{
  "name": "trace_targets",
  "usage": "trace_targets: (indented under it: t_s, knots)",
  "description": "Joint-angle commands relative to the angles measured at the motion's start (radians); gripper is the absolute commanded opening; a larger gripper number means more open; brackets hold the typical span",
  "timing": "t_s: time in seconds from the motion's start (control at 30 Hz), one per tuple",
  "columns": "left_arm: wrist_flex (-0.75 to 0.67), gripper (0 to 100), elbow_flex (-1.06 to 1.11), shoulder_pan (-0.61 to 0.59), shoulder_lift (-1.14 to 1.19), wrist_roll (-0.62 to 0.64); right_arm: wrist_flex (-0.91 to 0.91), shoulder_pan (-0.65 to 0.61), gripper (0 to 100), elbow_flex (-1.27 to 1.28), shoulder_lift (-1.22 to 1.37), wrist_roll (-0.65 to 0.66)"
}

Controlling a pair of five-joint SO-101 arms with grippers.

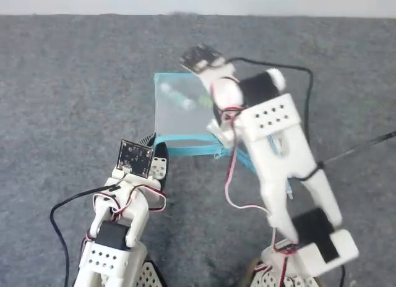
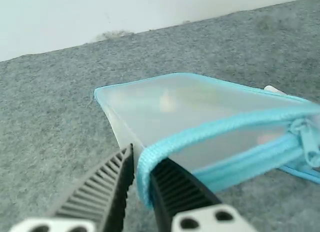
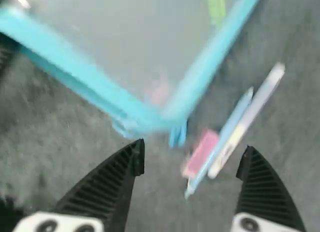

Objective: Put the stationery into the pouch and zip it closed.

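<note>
Stationery lies loose on the grey counter point(image 1: 74, 83) beside one translucent, teal-edged pouch point(image 1: 179, 117). Three pieces sit outside the pouch, close together: one pink eraser-like block point(image 3: 201, 153), one blue pen point(image 3: 227, 134) and one white pen point(image 3: 252, 109). One green item point(image 3: 215, 7) shows through the pouch wall, inside.

Of the two grippers at the scene, the left gripper point(image 2: 144, 161) has its jaws clamped on the pouch's teal edge at the near corner, the trim pinched between the ribbed faces. The pouch spreads out beyond those jaws, with its zip pull point(image 2: 306, 142) further along the same edge.

The right gripper point(image 3: 192, 164) hangs above the pouch's other near corner with its jaws wide apart, gripping nothing. Seen from its wrist, the three loose pieces lie on the counter in the gap between the jaw tips and just beyond it. The pouch corner lies just beside them.
</note>
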Motion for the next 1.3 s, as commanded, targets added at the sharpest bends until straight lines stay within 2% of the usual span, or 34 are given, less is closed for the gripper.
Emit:
trace_targets:
  t_s: [0.0,0.27,0.5,0.8,1.03,1.27]
  knots:
    - [-0.031,1,-0.012,0.005,-0.012,-0.005,0.028,0.082,29.6,0.118,-0.139,0.055]
    - [-0.028,1,-0.012,0.003,-0.012,-0.005,-0.163,0.289,29.6,0.511,-0.252,0.160]
    - [-0.012,1,-0.012,0.003,-0.012,-0.005,-0.395,0.357,29.6,0.772,-0.245,0.178]
    - [-0.012,1,-0.012,0.003,-0.012,-0.005,-0.530,0.499,29.6,0.835,-0.245,0.224]
    - [-0.012,1,-0.012,0.003,-0.012,-0.005,-0.538,0.493,29.6,0.868,-0.245,0.247]
    - [-0.012,1,-0.012,0.003,-0.012,-0.005,-0.621,0.499,29.6,0.873,-0.245,0.249]
